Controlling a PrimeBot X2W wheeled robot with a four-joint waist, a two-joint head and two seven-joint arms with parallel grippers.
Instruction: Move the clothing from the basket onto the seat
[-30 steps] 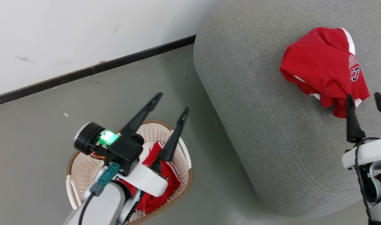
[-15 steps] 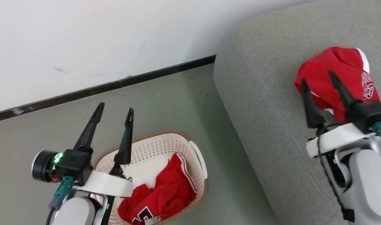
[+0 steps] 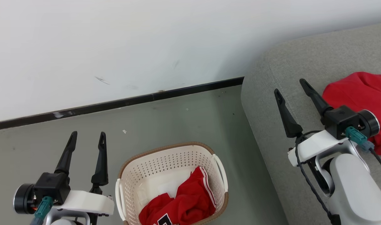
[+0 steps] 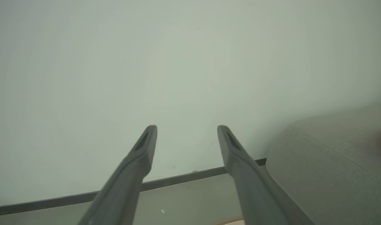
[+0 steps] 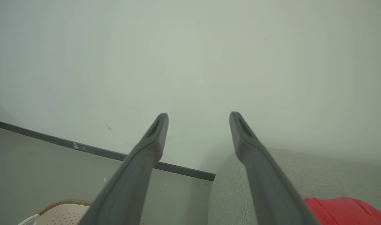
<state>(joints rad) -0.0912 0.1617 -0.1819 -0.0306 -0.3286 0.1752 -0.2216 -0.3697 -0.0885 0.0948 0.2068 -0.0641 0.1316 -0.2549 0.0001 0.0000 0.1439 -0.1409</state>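
Head view: left gripper (image 3: pixel 88 134) and right gripper (image 3: pixel 289 86) have backed off, both wide, empty. One jersey (image 3: pixel 356 90) sits on the sofa (image 3: pixel 271 78); you still need the second jersey (image 3: pixel 187 203) from the basket (image 3: pixel 165 148).

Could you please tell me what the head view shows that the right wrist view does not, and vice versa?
Head view: the red garment lying inside the basket, and the open left gripper. Right wrist view: the grooved tips of the right gripper up close. Shared: that gripper, open; the basket's rim; the grey seat with a red jersey on it; the white wall and dark baseboard.
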